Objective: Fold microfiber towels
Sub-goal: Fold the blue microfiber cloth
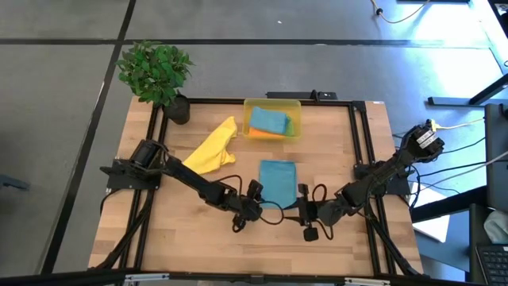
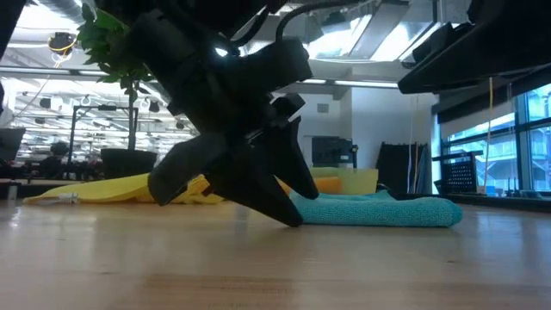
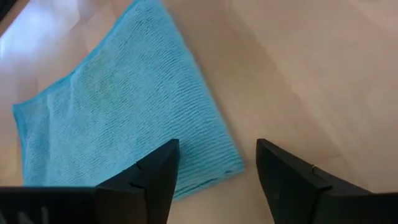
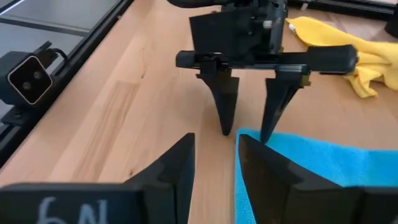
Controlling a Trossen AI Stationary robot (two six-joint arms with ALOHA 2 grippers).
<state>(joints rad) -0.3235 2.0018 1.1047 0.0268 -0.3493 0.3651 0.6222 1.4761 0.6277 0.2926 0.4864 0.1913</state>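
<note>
A folded teal-blue towel (image 1: 278, 181) lies flat on the wooden table, near its middle. My left gripper (image 1: 255, 195) stands open at the towel's near left corner (image 3: 227, 165), fingers slanting down. In the right wrist view its two fingertips (image 4: 266, 138) reach down to the towel's edge. My right gripper (image 1: 304, 199) hovers open at the towel's near right corner, with bare wood showing between its fingers (image 4: 214, 165). A crumpled yellow towel (image 1: 213, 149) lies at the far left. My left gripper stands with its open fingers on either side of the teal towel's near left corner (image 4: 244, 134), slanting down from the table's left. One fingertip (image 4: 227, 130) is over bare wood and the other at the towel's edge. I cannot tell whether they touch the cloth.
A translucent yellow bin (image 1: 295, 105) at the far middle holds teal, green and orange cloths. A potted plant (image 1: 156, 70) stands at the far left corner. Dark frame rails (image 1: 361, 143) run along the table's sides. Bare wood lies near the front edge.
</note>
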